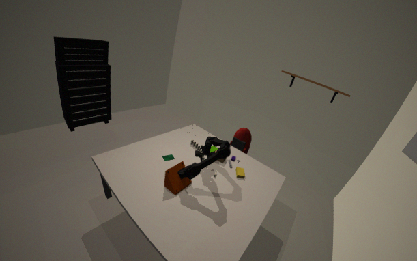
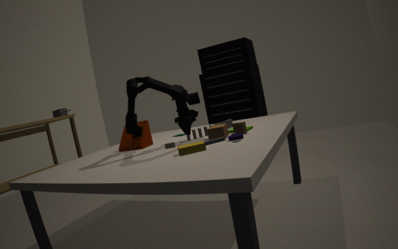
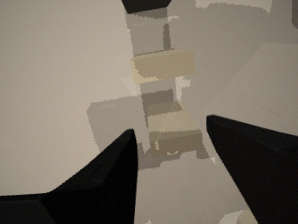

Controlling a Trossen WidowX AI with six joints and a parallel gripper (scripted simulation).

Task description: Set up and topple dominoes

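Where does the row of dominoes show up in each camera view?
Top: the row of dominoes is near the picture's centre, beside the tool.
Exterior: the row runs right from under the tool.
Wrist: the row runs up the centre from between the open tool.
Shared landmark: the tool, at one end of the row.
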